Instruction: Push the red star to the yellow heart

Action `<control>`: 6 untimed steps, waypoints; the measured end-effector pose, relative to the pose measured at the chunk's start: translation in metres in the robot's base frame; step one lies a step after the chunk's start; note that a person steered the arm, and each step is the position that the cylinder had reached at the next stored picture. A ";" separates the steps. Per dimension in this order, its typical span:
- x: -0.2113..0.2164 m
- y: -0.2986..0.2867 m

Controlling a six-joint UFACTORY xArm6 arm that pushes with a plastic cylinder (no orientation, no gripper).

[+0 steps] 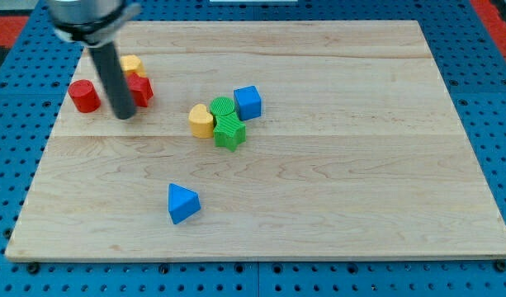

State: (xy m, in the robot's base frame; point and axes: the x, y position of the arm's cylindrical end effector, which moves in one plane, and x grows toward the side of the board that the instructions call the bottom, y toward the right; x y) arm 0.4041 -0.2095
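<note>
Your rod's tip [124, 115] holds nothing (it has no fingers), pressed to the red star [140, 89] on its left, apparently to push it right toward the yellow heart [201, 120]

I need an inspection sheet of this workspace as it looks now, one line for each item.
Surface: wooden board, lying flat, light planks.
Job's things: red star near the view's top left, partly hidden behind the rod; yellow heart near the middle, touching the green blocks.
Clutter: red cylinder to the view's left of the rod; yellow block behind the star, shape unclear; two green blocks close together; blue cube; blue triangle alone toward the view's bottom.
Hand: none fitted; my tip rests just at the view's left of the red star, between it and the red cylinder.
Cables: nothing seen.
Surroundings: blue perforated base; red area in the top corners.
</note>
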 end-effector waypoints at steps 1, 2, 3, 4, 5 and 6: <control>-0.029 -0.057; -0.066 0.022; -0.050 0.105; -0.046 0.073; -0.050 0.026; -0.013 0.021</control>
